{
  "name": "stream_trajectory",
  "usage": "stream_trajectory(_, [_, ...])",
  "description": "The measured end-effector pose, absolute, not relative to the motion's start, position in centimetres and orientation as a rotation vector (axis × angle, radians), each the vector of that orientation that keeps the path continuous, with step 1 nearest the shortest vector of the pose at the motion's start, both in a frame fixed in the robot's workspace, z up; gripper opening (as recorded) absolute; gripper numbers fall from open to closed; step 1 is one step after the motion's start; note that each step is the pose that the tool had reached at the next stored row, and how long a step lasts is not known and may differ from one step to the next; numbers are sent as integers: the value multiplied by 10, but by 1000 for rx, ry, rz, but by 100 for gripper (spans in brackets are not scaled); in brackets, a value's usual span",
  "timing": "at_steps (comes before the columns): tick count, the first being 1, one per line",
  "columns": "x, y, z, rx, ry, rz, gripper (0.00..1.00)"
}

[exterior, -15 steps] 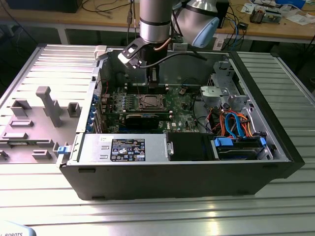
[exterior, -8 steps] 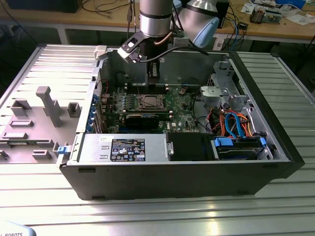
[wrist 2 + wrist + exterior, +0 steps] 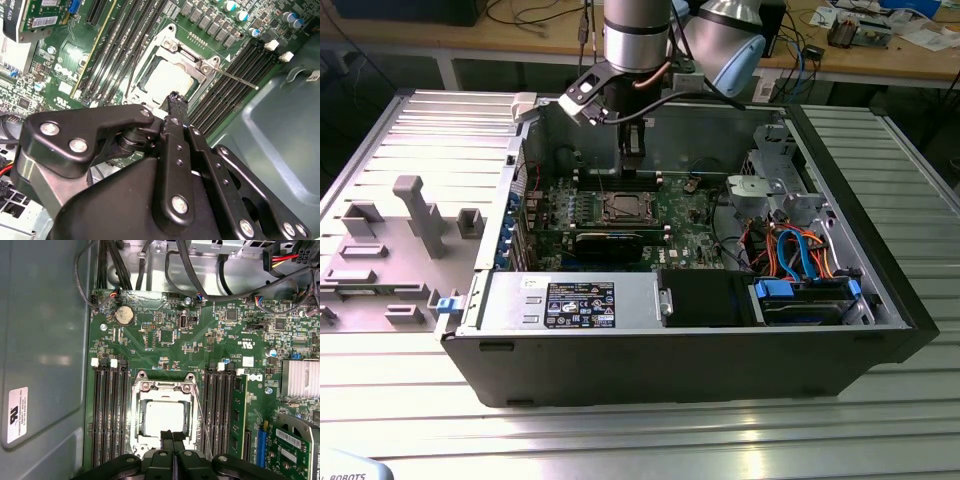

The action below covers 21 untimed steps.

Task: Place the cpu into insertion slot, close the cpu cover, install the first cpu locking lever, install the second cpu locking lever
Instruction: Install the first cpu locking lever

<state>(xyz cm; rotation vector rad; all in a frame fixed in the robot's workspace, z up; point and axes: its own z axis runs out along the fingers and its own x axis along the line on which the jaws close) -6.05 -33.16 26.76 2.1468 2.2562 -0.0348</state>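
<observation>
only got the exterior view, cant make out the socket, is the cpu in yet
Observer: Yes. In the first wrist view the cpu lies flat, silver top up, inside the window of the cpu cover.
Operator: levers down?
Observer: Not all. In the second wrist view one thin lever angles out across the memory slots, away from the cover.
Operator: pincer holding anything
Observer: No. In the first wrist view the pincer has its tips pressed together with nothing between them.

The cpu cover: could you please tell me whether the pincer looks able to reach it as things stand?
Probably yes. The pincer, fingers together, hangs close over the cpu cover, with nothing between them; the memory slots on both sides lie low.
</observation>
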Motion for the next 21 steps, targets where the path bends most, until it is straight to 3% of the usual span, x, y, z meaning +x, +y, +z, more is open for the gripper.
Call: stream_trajectory(21, [-61, -332, 268, 1899, 2466, -30, 12])
